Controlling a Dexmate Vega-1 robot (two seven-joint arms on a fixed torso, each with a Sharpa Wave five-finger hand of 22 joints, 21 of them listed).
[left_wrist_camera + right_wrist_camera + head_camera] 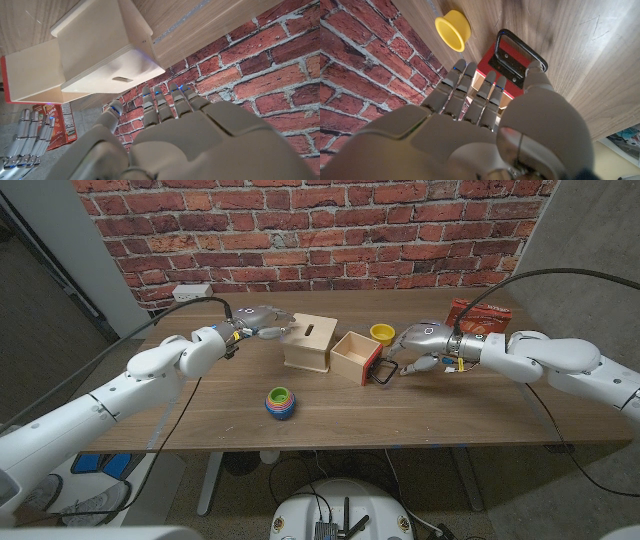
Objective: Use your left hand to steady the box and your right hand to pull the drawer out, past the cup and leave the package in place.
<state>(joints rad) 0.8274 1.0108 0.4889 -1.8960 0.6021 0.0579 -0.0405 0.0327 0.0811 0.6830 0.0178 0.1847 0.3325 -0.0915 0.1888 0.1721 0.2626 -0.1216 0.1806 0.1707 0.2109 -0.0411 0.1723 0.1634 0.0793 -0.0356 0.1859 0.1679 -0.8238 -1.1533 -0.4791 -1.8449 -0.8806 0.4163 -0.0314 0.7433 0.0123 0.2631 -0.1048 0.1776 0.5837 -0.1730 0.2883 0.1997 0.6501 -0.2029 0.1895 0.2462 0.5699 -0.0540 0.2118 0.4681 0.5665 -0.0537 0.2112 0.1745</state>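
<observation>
Wooden box [309, 341], pale, slotted on top, at mid-table; its drawer [355, 356] stands fully out of it, toward the robot's right, open top showing, red front face with a black loop handle [385, 372]. Left hand [262, 320]: at the box's left end, fingers extended toward its upper edge; the head view puts them at or against the box, but firm contact cannot be told, and the left wrist view shows a gap between fingertips [165, 100] and box; it grips nothing. Right hand [425, 345]: just beside the handle, fingers curled toward the loop; in the right wrist view the thumb reaches the loop's corner, while the other fingers lie short of the bar, so whether it has hold of the handle cannot be told. Yellow cup [382, 333]: behind the drawer, close to its far edge, just left of the right hand's fingers. Red package [478, 315]: at the table's back right, behind the right forearm. Striped ring toy [279, 401]: near the front edge, well apart from the rest. Judged state: drawer fully out, separate from the box. Risks: a thumb-only hold may slip off the loop; a pull angled backward may clip the cup; the forearm swinging back may nudge the package.
</observation>
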